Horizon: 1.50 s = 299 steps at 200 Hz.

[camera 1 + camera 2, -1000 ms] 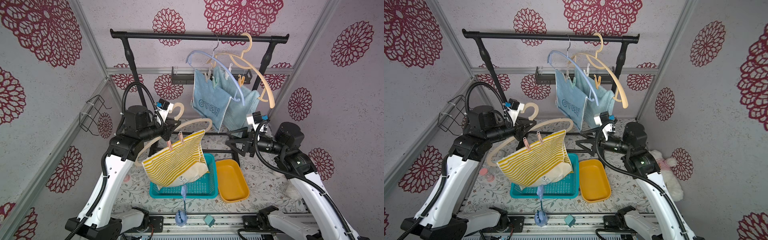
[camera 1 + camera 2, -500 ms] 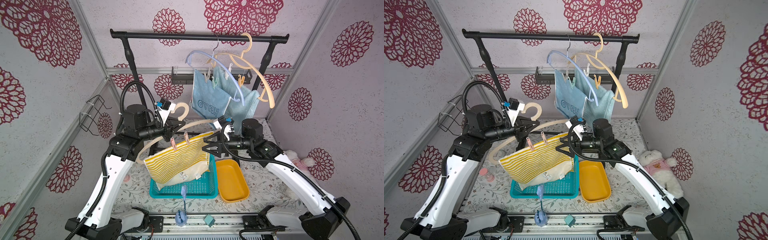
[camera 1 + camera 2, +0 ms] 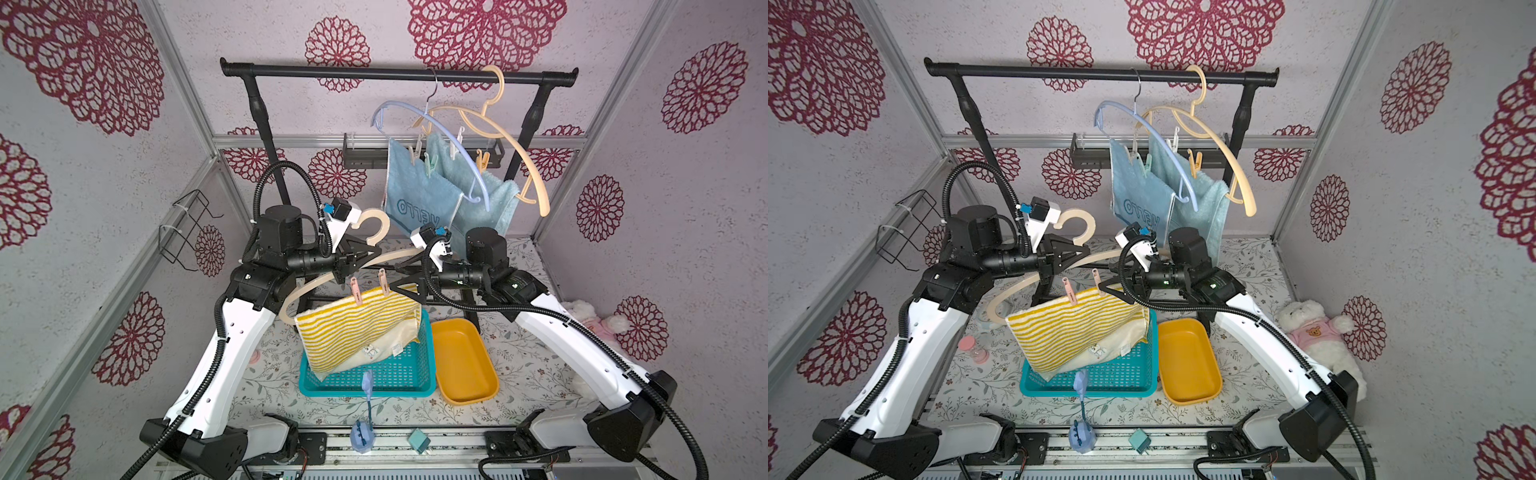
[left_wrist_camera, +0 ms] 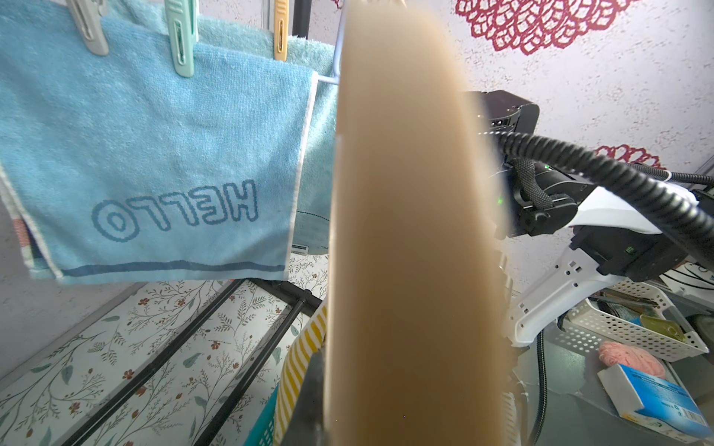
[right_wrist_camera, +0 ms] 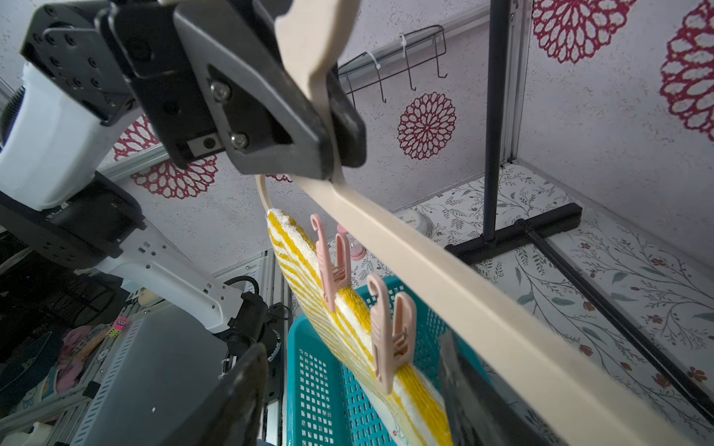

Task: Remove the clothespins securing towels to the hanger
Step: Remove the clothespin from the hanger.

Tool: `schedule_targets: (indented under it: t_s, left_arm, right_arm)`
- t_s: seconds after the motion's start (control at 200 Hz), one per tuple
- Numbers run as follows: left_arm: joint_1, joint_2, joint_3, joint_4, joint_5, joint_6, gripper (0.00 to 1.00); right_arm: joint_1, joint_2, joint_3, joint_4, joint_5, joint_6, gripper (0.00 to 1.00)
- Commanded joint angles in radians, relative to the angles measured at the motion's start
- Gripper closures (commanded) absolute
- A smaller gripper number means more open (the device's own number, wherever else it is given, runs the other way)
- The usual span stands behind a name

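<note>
The hanger (image 3: 291, 305) is pinched by the left gripper (image 5: 329, 148). The right gripper (image 3: 395, 279) is spread beside two pink pegs (image 5: 390, 336) clipped on the striped towel (image 3: 353, 328). The pegs are judged light and springy, best squeezed at the tails.

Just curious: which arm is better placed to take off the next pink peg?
Right: the right gripper is open beside a pink clothespin, while the left gripper is shut on the beige hanger.

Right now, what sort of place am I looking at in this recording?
Probably a staged robot test cell dressed as a laundry corner, not a real home: wallpapered panels in aluminium framing, a black garment rack with towels pegged to hangers, and a floral-covered table.
</note>
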Motion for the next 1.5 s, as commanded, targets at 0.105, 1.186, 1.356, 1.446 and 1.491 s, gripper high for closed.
schedule_targets:
  t_s: [0.105,1.186,1.356,1.446,1.491]
  left_arm:
    - [-0.015,0.004,0.05,0.01,0.069,0.028,1.0]
    - [-0.027,0.049,0.136,0.048,0.089,-0.194,1.0]
    - [-0.042,0.06,0.148,0.026,0.094,-0.183,1.0]
    - [-0.046,0.065,0.16,0.002,0.097,-0.168,1.0]
    - [-0.048,0.07,0.167,-0.011,0.1,-0.162,1.0]
  right_arm:
    - [0.011,0.018,0.036,0.018,0.01,-0.04,0.29]
    - [0.065,-0.054,-0.075,0.123,0.16,0.005,0.28]
    - [0.076,-0.033,-0.04,0.098,0.183,-0.016,0.28]
    - [0.078,-0.022,-0.029,0.086,0.186,-0.026,0.28]
    - [0.078,-0.019,-0.025,0.081,0.19,-0.029,0.28]
